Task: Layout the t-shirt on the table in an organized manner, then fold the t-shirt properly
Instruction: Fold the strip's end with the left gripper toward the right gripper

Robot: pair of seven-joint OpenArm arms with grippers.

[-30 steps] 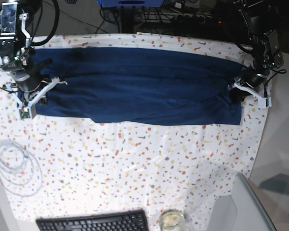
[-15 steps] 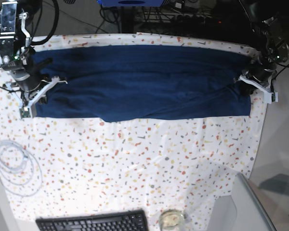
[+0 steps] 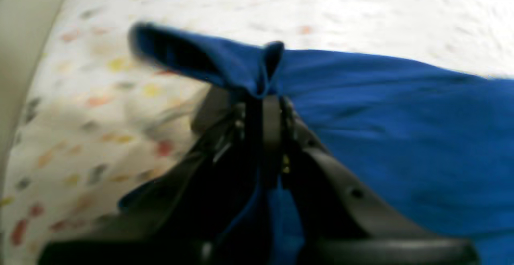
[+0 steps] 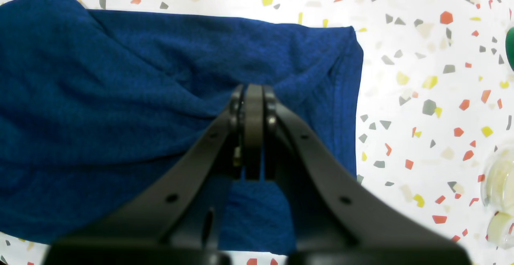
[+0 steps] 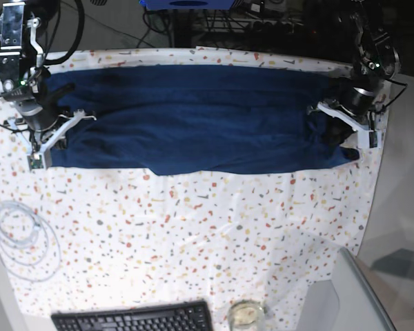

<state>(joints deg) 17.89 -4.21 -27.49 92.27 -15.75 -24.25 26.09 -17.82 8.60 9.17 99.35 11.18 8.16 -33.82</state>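
The dark navy t-shirt [image 5: 193,117] lies stretched in a long band across the far part of the speckled table [image 5: 193,227]. In the base view my left gripper [image 5: 334,134] is at the shirt's right end. It is shut on a raised fold of the t-shirt [image 3: 401,116], pinched at the left gripper's [image 3: 265,96] tips well above the table [image 3: 100,96]. My right gripper [image 5: 58,136] is at the shirt's left end. The right gripper [image 4: 253,92] is shut on the t-shirt [image 4: 120,96], and creases run toward its tips.
A black keyboard [image 5: 134,318] and a glass jar [image 5: 245,314] sit at the table's near edge. A coiled white cable [image 5: 21,238] lies at the left. A grey object [image 5: 345,296] stands at the near right corner. Black cables hang behind the far edge.
My left gripper first pulled the shirt's end out toward the right, then came back inward to the left, so that end has slackened and bunched. The right arm has not moved.
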